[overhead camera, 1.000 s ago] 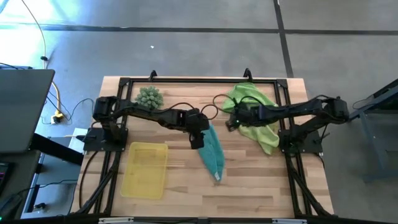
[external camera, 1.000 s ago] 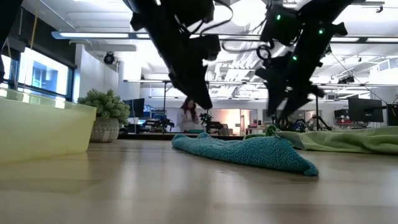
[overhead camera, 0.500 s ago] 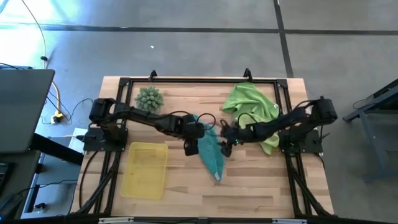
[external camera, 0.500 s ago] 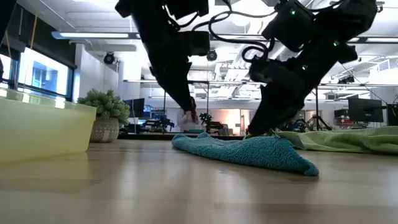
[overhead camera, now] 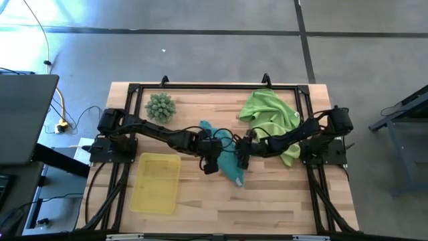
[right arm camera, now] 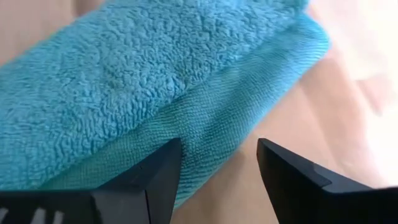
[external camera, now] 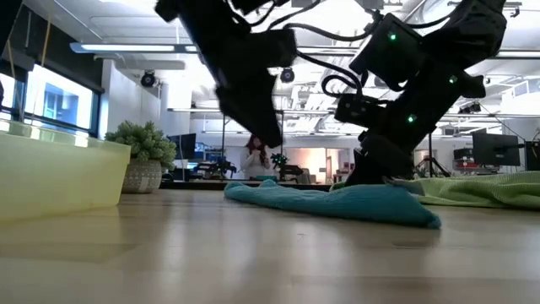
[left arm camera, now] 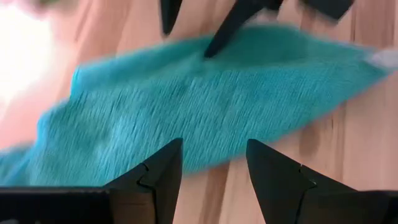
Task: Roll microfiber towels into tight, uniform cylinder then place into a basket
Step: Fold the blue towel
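The teal towel [overhead camera: 233,173] lies loosely bunched and flat on the table's middle, running slantwise from far left to near right. My left gripper [overhead camera: 211,161] hangs open just above its left side, with the fingertips [external camera: 272,135] clear of the cloth. My right gripper [overhead camera: 242,157] is open and down at the towel's right side. A lime green towel lies crumpled at the far right. The yellow basket [overhead camera: 136,182] stands at the near left with nothing in it. My right gripper comes down slanting from the table's right onto the teal towel's hemmed long edge [right arm camera: 211,124], and the hem runs between its open fingers. In the low view a finger [external camera: 375,169] reaches the cloth's top. The tips are in the wrist view. The towel lies flat on the table.
A spiky pale-green potted plant sits at the far left. A black frame [overhead camera: 214,86] runs round the table's edges. Bare wood lies along the near side, right of the basket.
My right gripper has swung from over the lime towel toward the table's left and down onto the teal towel, rolling its wrist. My left gripper has drifted toward the near edge. The towel's near tip has drawn back toward the far edge and the cloth lies flatter.
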You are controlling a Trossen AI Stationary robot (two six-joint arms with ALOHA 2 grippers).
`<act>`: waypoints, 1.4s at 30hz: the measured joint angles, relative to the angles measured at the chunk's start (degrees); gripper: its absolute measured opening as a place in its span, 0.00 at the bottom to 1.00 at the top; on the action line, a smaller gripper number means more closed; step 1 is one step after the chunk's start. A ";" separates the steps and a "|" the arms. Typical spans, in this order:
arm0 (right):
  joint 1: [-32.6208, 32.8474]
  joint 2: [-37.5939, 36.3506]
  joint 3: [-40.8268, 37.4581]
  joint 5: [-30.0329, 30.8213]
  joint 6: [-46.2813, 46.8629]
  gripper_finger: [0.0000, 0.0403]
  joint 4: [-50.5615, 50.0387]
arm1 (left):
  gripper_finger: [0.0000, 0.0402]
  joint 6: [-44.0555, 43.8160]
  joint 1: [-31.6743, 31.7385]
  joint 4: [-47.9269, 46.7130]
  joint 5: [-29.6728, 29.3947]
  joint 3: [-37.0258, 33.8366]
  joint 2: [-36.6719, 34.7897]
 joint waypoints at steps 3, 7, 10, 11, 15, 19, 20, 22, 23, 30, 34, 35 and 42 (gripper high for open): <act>-0.42 -0.49 -0.09 4.56 -0.17 0.51 -2.23 | 0.42 2.36 0.84 4.85 -1.05 0.00 1.31; -0.92 -1.34 -0.15 6.17 -0.23 0.51 -5.03 | 0.42 4.70 2.53 11.65 -1.67 0.00 3.86; -1.03 -2.72 -0.28 6.10 -0.11 0.51 -6.52 | 0.42 4.92 4.08 16.41 -2.27 0.04 6.07; -1.03 -3.21 -0.34 6.08 -0.17 0.51 -6.93 | 0.42 5.09 4.67 18.42 -2.34 0.04 7.15; -1.36 -4.97 -0.48 5.57 -0.38 0.51 -8.49 | 0.42 5.37 7.04 23.94 -2.48 0.02 10.43; -2.24 -5.31 -0.48 5.47 0.15 0.51 -9.66 | 0.42 5.35 8.76 24.69 -2.55 0.02 13.10; -2.55 -5.31 -0.48 5.51 0.36 0.51 -9.84 | 0.42 5.37 9.01 24.86 -2.55 0.02 13.74; -3.03 -5.09 -0.42 5.68 0.42 0.51 -9.87 | 0.42 5.35 9.39 22.83 -2.37 0.00 14.07; -3.31 -5.09 -0.38 5.63 0.45 0.51 -9.93 | 0.42 5.35 9.47 22.71 -2.04 0.03 14.38; -5.99 -5.09 -0.34 5.42 2.99 0.51 -10.53 | 0.42 4.26 8.30 16.82 1.51 0.28 14.00; -7.71 -5.09 -0.26 4.99 3.04 0.51 -10.35 | 0.42 4.40 6.15 14.25 2.08 0.14 12.65; -8.20 -5.09 -0.31 5.43 3.03 0.51 -10.53 | 0.42 4.56 5.61 12.93 2.61 -0.01 12.01; -11.11 -5.09 -0.33 6.25 2.88 0.51 -10.64 | 0.42 5.92 1.87 6.36 4.40 0.09 8.94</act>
